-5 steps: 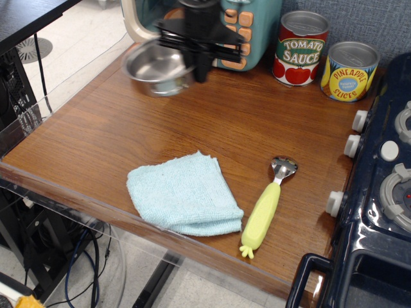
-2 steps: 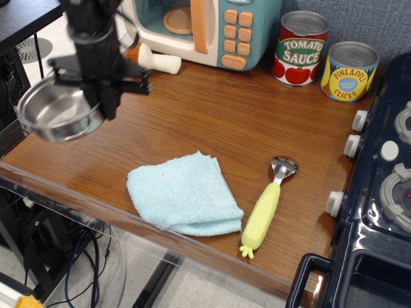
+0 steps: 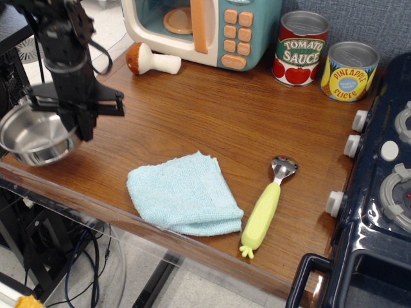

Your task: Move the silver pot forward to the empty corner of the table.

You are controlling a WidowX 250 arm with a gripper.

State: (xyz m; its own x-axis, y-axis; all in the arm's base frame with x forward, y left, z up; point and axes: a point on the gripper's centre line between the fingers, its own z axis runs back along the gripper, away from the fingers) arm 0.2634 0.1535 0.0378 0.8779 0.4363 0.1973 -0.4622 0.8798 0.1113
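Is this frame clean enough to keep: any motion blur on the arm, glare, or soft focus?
In the observation.image view, the hand and silver pot look slightly soft, with some motion blur; overhead light leaves a soft sheen on the table beside the spoon and bright reflections inside the pot; the cloth and cans look crisp.

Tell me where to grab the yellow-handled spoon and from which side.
Grip the spoon mid-handle, coming straight down from above, jaws across its width. It lies flat on the bare table, the thick yellow handle offers more purchase than the small metal bowl, and the cloth sits clear.
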